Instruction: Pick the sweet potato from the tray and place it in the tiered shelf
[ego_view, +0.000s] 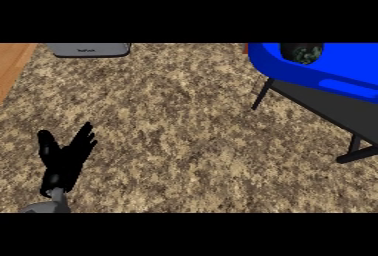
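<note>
1. Head view: left hand (66, 161) low at the left, fingers straight and up, holding nothing, resting. Right hand not seen.
2. Blue tiered shelf (328, 70) at upper right, cut by the edge. A dark mottled lump in its top tier is probably the sweet potato (301, 52); not sure.
3. Lump lies up and right of the left hand, well apart; the right side is likely nearer. Looks round, long axis unreadable.
4. Tray not made out. Grey appliance (88, 49) cut off at the top.

You see flat, even, moderately bright light across the speckled counter (184, 130); the tiered shelf (339, 67) reads darker beneath its blue top.
</note>
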